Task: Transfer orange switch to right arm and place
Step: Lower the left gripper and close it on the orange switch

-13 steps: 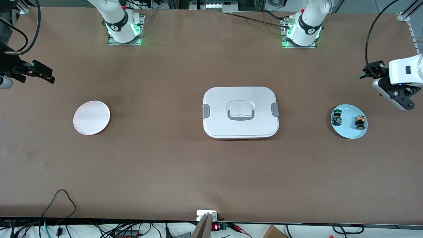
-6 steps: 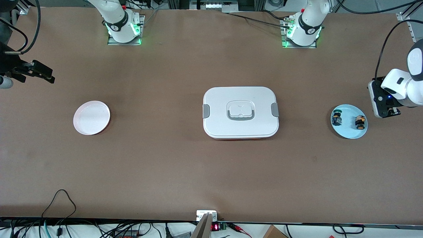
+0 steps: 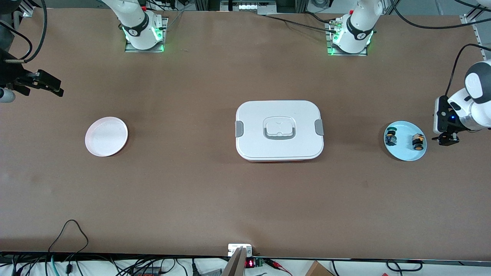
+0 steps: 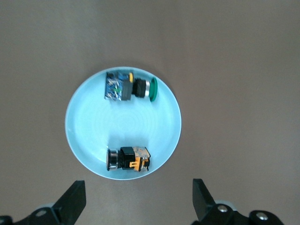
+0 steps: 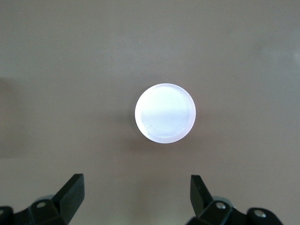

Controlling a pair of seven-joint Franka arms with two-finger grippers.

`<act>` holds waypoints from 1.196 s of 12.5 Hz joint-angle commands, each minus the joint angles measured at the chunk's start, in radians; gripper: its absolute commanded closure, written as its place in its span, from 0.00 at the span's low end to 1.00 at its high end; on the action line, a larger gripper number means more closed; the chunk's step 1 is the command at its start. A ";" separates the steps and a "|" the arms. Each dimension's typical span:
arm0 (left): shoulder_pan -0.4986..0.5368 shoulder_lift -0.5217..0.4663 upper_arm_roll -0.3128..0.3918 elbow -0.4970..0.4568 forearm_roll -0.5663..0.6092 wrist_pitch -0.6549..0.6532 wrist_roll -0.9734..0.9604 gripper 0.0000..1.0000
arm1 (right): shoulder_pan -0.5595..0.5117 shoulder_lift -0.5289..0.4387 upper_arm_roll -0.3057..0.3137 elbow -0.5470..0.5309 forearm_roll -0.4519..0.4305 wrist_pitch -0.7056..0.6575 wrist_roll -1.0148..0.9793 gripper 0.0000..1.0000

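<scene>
The left hand [image 3: 447, 138] has descended beside the blue plate [image 3: 405, 153], fingers apart; the orange switch [image 3: 417, 142] lies on it, near that hand. The right hand [image 3: 46, 85] waits at the frame's upper left, fingers apart.

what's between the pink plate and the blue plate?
Front view: only the closed white lunch box sits between pink plate and blue plate; otherwise bare tabletop.

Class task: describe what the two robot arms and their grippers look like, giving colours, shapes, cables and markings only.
Both arms are white with black-banded bases lit green on metal mounts. The left gripper is black under a white-and-grey wrist with a small blue light and a black cable. The right gripper is black too, with black cables. Both show dark, wedge-shaped fingertips in the wrist views.
</scene>
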 commanded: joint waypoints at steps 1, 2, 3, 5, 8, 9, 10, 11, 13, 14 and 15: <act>0.089 0.094 -0.013 0.007 -0.039 0.077 0.141 0.00 | 0.001 -0.005 0.000 0.012 -0.002 -0.019 -0.006 0.00; 0.095 0.119 -0.013 0.007 -0.053 0.105 0.162 0.00 | 0.001 -0.005 0.000 0.012 -0.002 -0.019 -0.006 0.00; 0.098 0.133 -0.013 0.007 -0.073 0.125 0.185 0.00 | 0.001 -0.005 0.000 0.012 -0.002 -0.019 -0.006 0.00; 0.106 0.163 -0.014 0.005 -0.093 0.142 0.193 0.00 | 0.001 -0.005 0.000 0.012 -0.002 -0.019 -0.006 0.00; 0.108 0.170 -0.022 0.005 -0.136 0.154 0.256 0.00 | 0.001 -0.005 0.000 0.012 -0.004 -0.019 -0.006 0.00; 0.114 0.170 -0.029 0.005 -0.139 0.156 0.277 0.00 | 0.001 -0.005 0.000 0.012 -0.002 -0.019 -0.008 0.00; 0.117 0.179 -0.036 0.007 -0.154 0.159 0.293 0.00 | 0.001 -0.005 0.000 0.012 -0.002 -0.019 -0.008 0.00; 0.120 0.191 -0.039 0.007 -0.185 0.175 0.334 0.00 | 0.001 -0.005 0.000 0.012 -0.002 -0.019 -0.006 0.00; 0.125 0.206 -0.040 0.008 -0.240 0.189 0.395 0.00 | 0.003 -0.005 0.000 0.012 -0.002 -0.019 -0.006 0.00; 0.125 0.210 -0.040 0.012 -0.243 0.191 0.400 0.00 | 0.001 -0.005 0.000 0.012 -0.002 -0.019 -0.006 0.00; 0.125 0.210 -0.040 0.013 -0.243 0.191 0.400 0.00 | 0.001 -0.005 0.000 0.012 -0.002 -0.019 -0.006 0.00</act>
